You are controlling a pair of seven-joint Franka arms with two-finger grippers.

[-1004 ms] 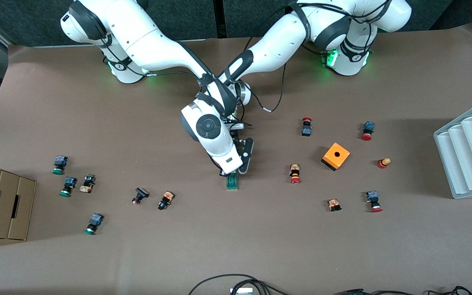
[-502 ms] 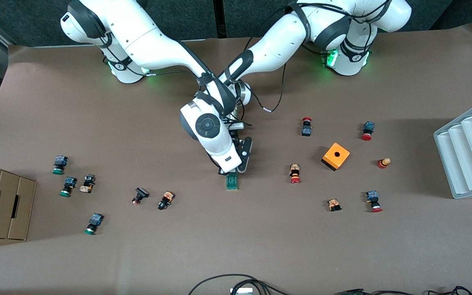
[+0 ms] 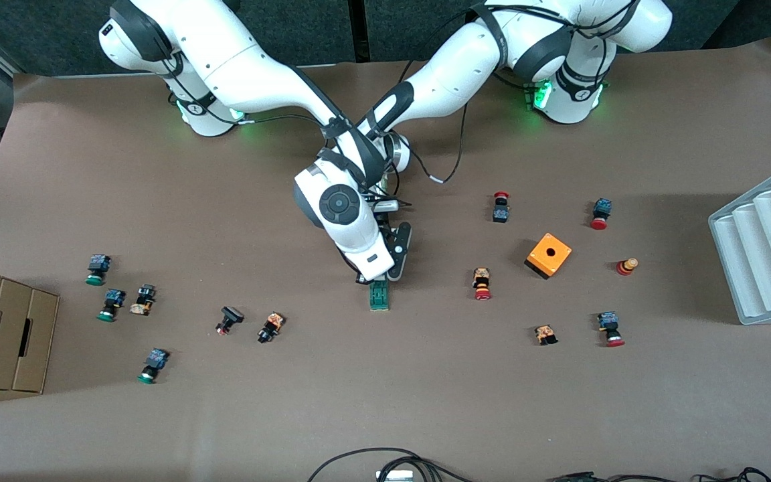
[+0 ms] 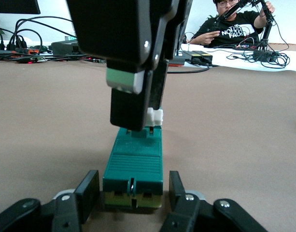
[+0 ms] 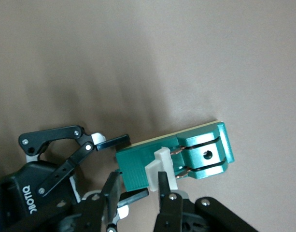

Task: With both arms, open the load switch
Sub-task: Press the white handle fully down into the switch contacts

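Observation:
The load switch [image 3: 379, 296], a slim dark-green block, lies flat in the middle of the table. My left gripper [image 3: 391, 276] is down at table level and shut on the switch end farther from the front camera. In the left wrist view its fingers [image 4: 88, 189] flank the load switch [image 4: 134, 164]. My right gripper [image 3: 371, 281] comes down from above. In the right wrist view the right gripper [image 5: 138, 186] is part open at the white tab [image 5: 160, 166] standing up from the load switch [image 5: 201, 154]. The left gripper [image 5: 126, 166] also shows there. The right hand hides that end in the front view.
An orange cube [image 3: 549, 255] and several small push buttons [image 3: 482, 283] lie toward the left arm's end. More push buttons [image 3: 112, 304] and a cardboard box [image 3: 1, 335] lie toward the right arm's end. A white ridged tray [image 3: 767, 248] stands at the table's edge.
The right arm's wrist has crept very slightly toward the bases. The switch and both grippers look the same.

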